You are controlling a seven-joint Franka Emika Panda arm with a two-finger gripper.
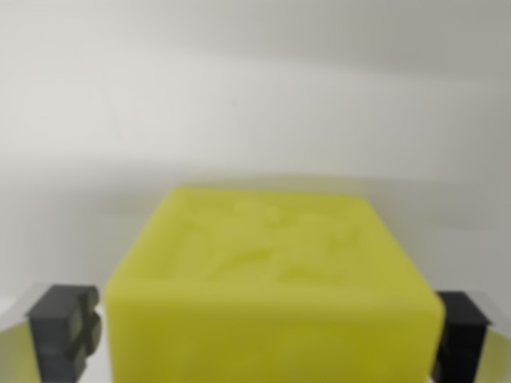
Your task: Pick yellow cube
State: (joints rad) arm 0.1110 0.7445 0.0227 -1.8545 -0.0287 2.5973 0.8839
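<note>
While the pale tabletop fills the whole upper part of the wrist view, plain and whitish with a soft grey shadow band across the middle, the yellow cube takes up most of the lower half. It sits squarely between the two arms of the pincer, its near face turned toward the camera and running off the bottom edge of the picture. Its top face tilts away up the view and carries a raised relief pattern, too blurred to read. No side looks longer than the others, so I cannot give it a long axis; its edges run straight with the view, not turned at an angle.

On either side of the cube stand the dark fingers, one at the wrist view's left and one at the wrist view's right, each backed by a pale translucent piece at the frame's outer edge. The left pad sits close beside the cube's left edge, and the right pad likewise stands beside the right edge, with a narrow gap that I can make out at the left. So the jaws stand about a cube's width apart and appear still open around the cube, though the blur keeps me from being sure that neither pad touches it. Whether the cube rests on the tabletop or is lifted clear of it cannot be told from this angle.
</note>
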